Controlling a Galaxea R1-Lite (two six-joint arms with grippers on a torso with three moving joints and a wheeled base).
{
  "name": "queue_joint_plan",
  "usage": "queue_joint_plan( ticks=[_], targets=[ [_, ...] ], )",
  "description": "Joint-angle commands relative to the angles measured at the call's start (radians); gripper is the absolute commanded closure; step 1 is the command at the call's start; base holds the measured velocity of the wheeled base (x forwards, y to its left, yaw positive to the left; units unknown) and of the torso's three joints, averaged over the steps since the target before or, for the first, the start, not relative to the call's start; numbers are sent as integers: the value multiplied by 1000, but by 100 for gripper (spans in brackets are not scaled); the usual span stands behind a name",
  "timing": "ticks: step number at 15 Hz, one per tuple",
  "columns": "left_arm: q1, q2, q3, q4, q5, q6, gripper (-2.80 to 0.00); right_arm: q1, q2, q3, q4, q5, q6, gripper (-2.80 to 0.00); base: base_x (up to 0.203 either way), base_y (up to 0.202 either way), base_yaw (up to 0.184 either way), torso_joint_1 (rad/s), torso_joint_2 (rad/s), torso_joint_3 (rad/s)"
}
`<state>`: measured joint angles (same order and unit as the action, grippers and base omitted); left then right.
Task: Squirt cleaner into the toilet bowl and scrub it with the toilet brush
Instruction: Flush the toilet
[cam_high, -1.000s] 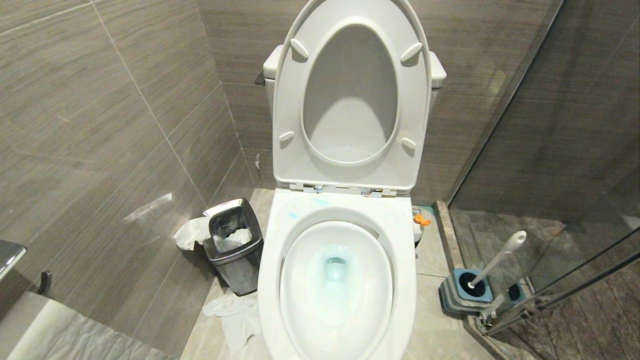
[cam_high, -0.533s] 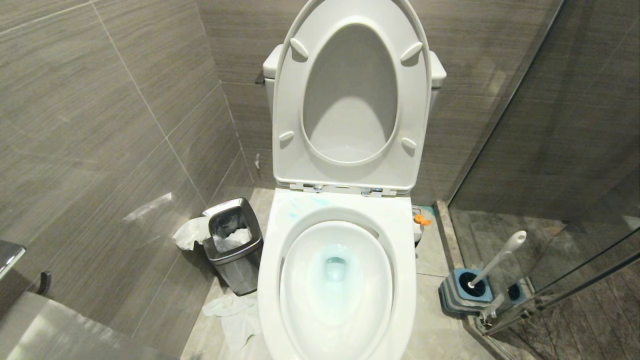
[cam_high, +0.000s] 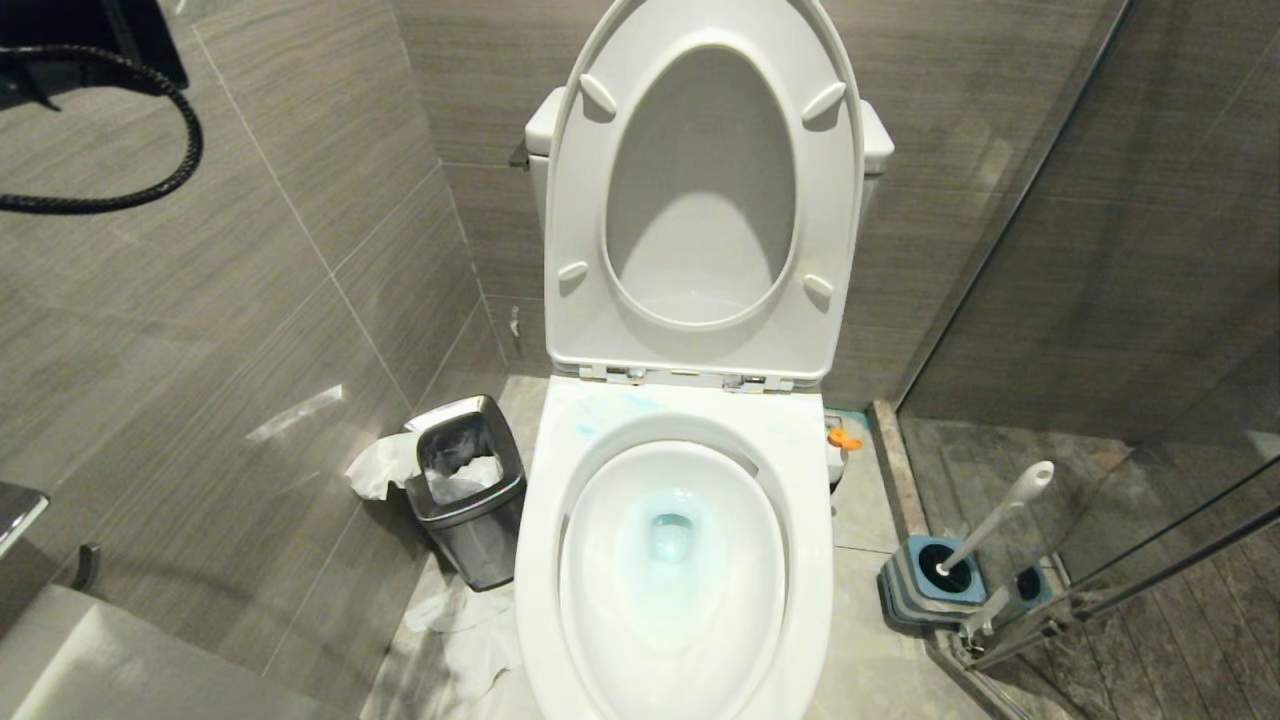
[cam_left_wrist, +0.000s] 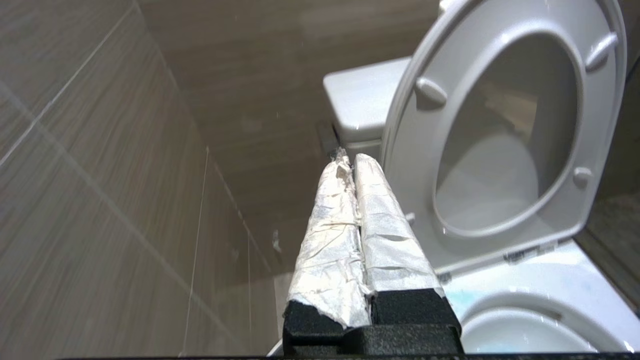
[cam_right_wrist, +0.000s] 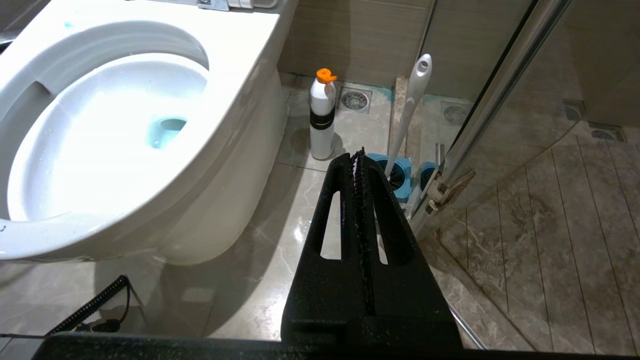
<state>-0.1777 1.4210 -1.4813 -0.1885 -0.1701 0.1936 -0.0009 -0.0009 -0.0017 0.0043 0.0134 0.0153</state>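
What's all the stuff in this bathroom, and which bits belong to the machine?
toilet bowl: one, white, centre, seat and lid up
cleaner: pale blue tint in the bowl's water, smears on the back rim
toilet brush: one, white handle, in a blue-and-grey base on the floor right of the bowl
bottle: one, white with orange cap, upright on the floor beside the bowl
bin: one, steel, left of the bowl, tissue inside
tissue: white, crumpled on the floor by the bin
left gripper: fingers wrapped in white, shut, raised near the lid
right gripper: black, shut, low, right of the bowl
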Motion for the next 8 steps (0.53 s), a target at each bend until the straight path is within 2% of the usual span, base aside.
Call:
queue_joint_plan(
  ticks=[1, 5, 8],
  targets=[
    [-45, 117, -87, -40, 14, -6, 0, 0, 1, 0, 0, 0, 0, 0, 0, 0, 0, 0, 0, 0],
    [-106, 159, -159, -49, 66, -17, 0, -1, 1, 0, 0, 0, 0, 0, 0, 0, 0, 0, 0, 0],
    [-111, 179, -172, -82, 108, -87, 0, 0, 1, 0, 0, 0, 0, 0, 0, 0, 0, 0, 0, 0]
  ],
)
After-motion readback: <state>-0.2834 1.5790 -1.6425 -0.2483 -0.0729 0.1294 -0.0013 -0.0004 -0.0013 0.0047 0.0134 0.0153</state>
